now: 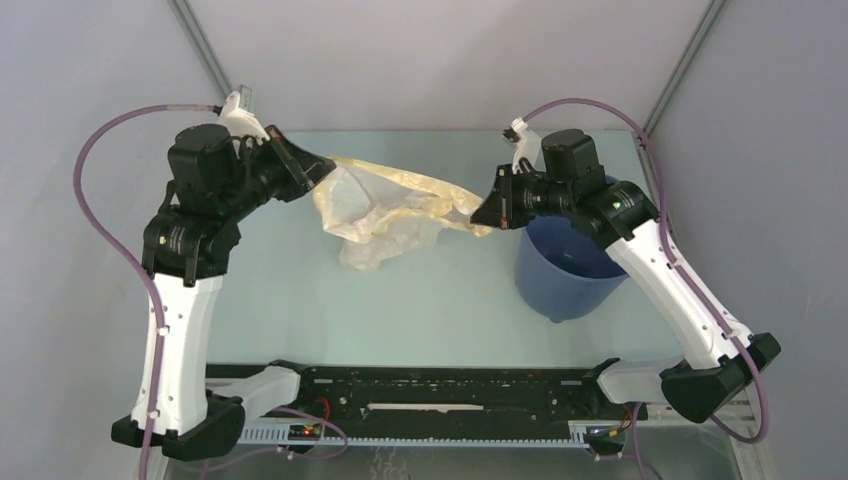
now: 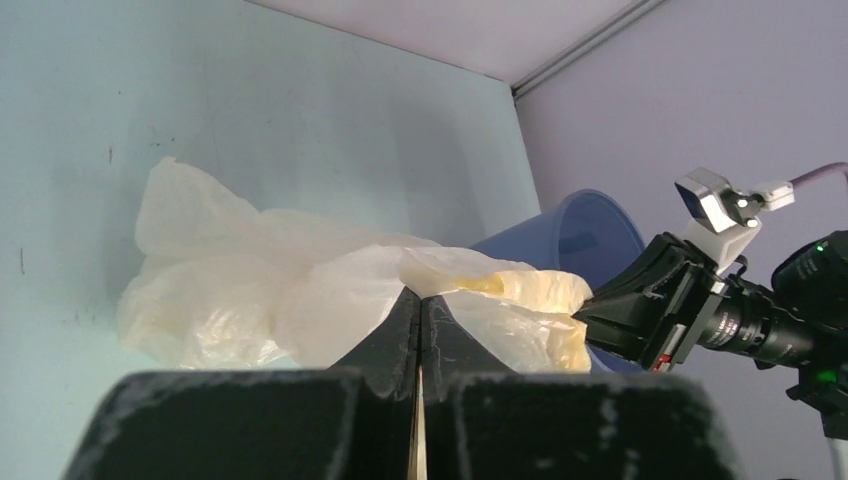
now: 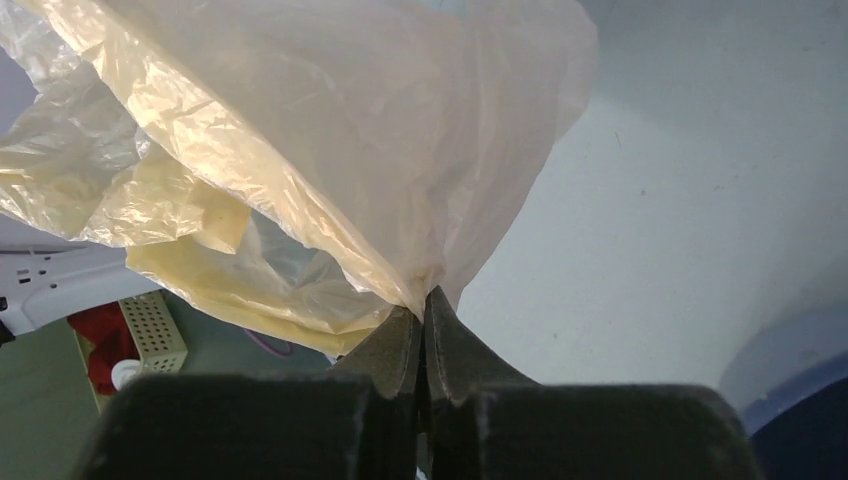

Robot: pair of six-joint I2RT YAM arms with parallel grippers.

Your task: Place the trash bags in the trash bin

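You have the trash bag [image 1: 385,215] gripped at both ends, but none of it is in the trash bin [image 1: 565,275] yet, so the main part of the job remains.

The left gripper [image 2: 420,300] is closed tight, with its tips pinching a fold of the thin plastic. The right gripper [image 3: 425,300] is also pressed together, with a gathered corner of the film caught between its tips. The bag is strung between them over the far half of the tabletop [image 1: 400,320], nearer the middle than either side edge. Its yellowish upper edge is stretched into a band, and the loose whitish belly sags below. The belly seems to reach the tabletop, though you cannot be sure of contact from these views.

The bin stands upright by the right edge of the tabletop, just beside and partly under the right arm. Its mouth is open, and nothing shows in the part of it you can see. The bag's right end hangs close to the rim but outside it.

I judge the pickup done and the transfer not started. You have yet to carry the whole bag rightward over the bin's mouth, lower it in and let go with both grippers. Because the film is wide and floppy, expect part of it to drape over the rim unless you bunch it first.
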